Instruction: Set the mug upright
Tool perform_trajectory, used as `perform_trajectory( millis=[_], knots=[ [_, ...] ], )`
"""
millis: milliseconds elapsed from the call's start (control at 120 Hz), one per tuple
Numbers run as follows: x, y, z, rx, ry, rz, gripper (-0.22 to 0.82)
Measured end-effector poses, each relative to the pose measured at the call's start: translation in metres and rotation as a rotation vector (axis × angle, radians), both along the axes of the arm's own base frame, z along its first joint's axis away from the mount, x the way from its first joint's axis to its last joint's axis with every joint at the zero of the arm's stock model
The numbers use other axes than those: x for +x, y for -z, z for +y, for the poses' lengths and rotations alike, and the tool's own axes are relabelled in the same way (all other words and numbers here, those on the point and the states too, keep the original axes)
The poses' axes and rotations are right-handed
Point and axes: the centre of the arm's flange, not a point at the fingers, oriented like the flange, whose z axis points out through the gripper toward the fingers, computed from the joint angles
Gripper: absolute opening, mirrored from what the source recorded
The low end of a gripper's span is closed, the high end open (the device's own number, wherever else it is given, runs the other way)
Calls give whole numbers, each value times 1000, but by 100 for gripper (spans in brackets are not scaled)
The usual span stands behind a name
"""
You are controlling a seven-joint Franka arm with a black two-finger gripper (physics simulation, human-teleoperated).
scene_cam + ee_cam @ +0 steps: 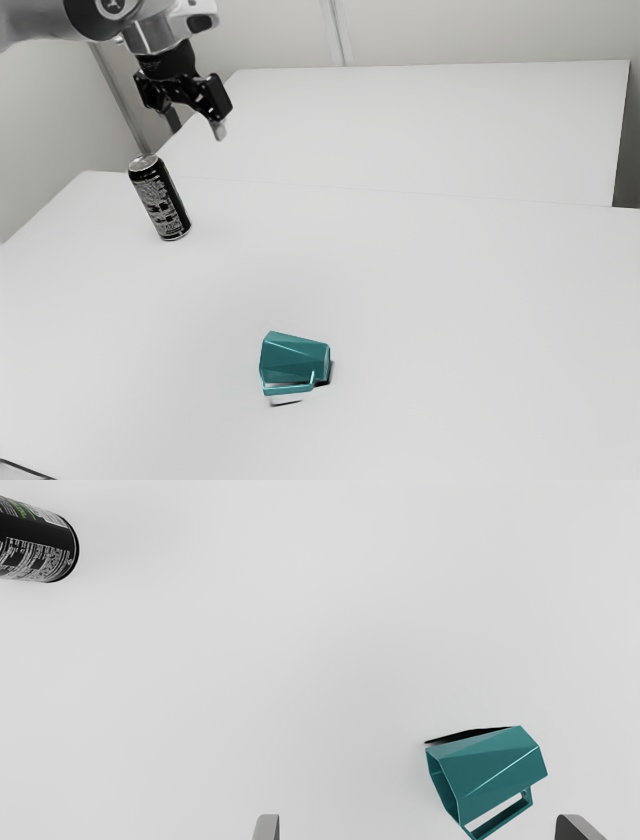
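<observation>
The teal faceted mug (294, 358) lies on its side on the table, its handle toward the exterior view's bottom edge. High above the table at the exterior view's upper left is my gripper (200, 115), well apart from the mug. In the wrist view the same mug (492, 772) shows its open mouth and its handle lying along one side. My gripper (417, 827) is open there, its two fingertips wide apart with no contact on the mug.
A black can (160, 198) stands on the white table (450, 300), below my hand in the exterior view; part of this can (37, 542) is also in the wrist view. A dark cable (25, 469) lies at the exterior view's lower left.
</observation>
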Motion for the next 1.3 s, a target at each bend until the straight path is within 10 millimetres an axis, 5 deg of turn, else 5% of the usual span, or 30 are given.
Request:
perform_trajectory(
  millis=[133,317,467,642,800,1017,1300],
  knots=[
    [-24,25,-1,-48,4,42,60],
    [-95,139,28,-280,-99,159,60],
    [-113,216,46,-513,-218,199,60],
    [-102,290,78,-708,-315,211,60],
    [-114,326,75,-801,-282,197,60],
    [-159,351,64,-890,-228,142,60],
    [-157,367,51,-922,-377,6,60]
  ],
)
